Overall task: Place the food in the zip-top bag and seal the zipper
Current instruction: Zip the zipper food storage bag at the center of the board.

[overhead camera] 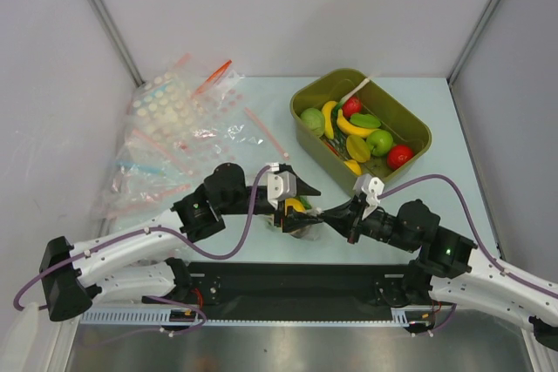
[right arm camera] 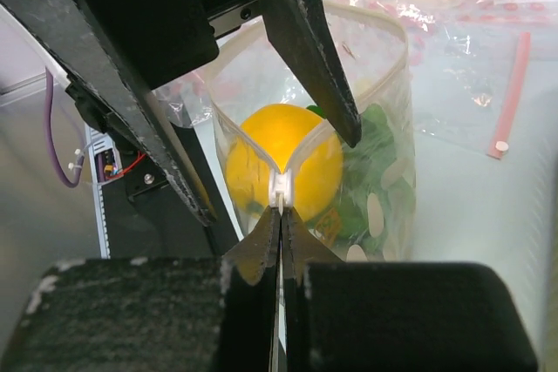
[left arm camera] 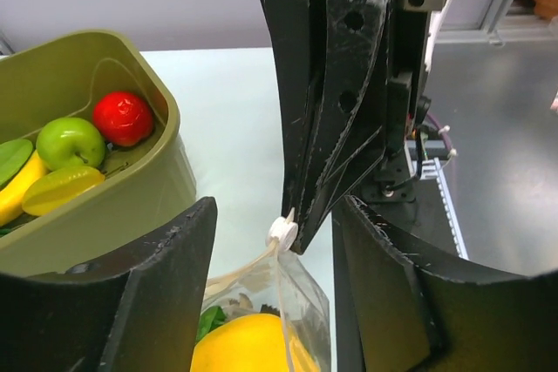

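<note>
Top view: the zip-top bag stands at the front of the surface, between the left pincer and right pincer, well apart from the olive bin and the spare bags. Left wrist view: the left pincer is spread, its fingers flanking the bag mouth. The right pincer is pressed together on the end of the zipper, at a white slider. Right wrist view: the yellow-orange fruit and lettuce sit inside. Assessment: the film looks thin, soft and slippery and the load light, so the walls will likely sag. Grip the stiffer zipper strip, not the film.
</note>
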{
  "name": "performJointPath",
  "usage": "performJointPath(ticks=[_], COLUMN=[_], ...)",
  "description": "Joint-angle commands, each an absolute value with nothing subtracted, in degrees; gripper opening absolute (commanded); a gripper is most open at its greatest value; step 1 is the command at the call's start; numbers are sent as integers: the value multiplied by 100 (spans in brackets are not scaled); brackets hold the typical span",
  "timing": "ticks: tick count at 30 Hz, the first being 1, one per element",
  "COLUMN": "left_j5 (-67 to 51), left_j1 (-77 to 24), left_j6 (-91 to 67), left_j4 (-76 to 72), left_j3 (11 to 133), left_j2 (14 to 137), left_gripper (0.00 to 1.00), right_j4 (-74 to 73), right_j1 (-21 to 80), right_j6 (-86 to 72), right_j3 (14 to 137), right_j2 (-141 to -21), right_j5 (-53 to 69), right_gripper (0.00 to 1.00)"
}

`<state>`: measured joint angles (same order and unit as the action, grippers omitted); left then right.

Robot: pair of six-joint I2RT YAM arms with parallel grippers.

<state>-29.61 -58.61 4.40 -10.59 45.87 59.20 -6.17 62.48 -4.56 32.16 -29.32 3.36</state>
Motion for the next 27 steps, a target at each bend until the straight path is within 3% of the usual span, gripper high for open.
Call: performJointPath(ticks=[1,3,6,9,16,21,27], left_j5=[-3050,-3024,-2813,-2830,-2900,-3032,-3024], left_j1=[-5924,-5950,-5968,-5977,-6029,-6064,-6082], left_j6=[879,922,975,993,1019,1107,1081], left_j4=[-941,-940,-835,-738,-668,-466,-440], left_j3=[4799,4764,4790,4816,4790,4869,4896], left_j2=[5853,5871,5915,5941,5950,6003,6056], left_gripper=[64,62,48,41,31,1,0], right_j4=[-290,-264,-255,-272,-281,-246,-237], right_j1=[6223,6214,6223,6223,6214,6214,6214], right_j6=[-536,-545,-536,-536,-536,-536,-545], right_j3=[3305,3287,3278,3278,3252,3234,3217], right_j2=[-2892,-2883,-2857,-2813,-2690,-2707,-2733], right_j5=[510,589,598,615,563,571,580], right_gripper=[0,0,0,0,0,0,0])
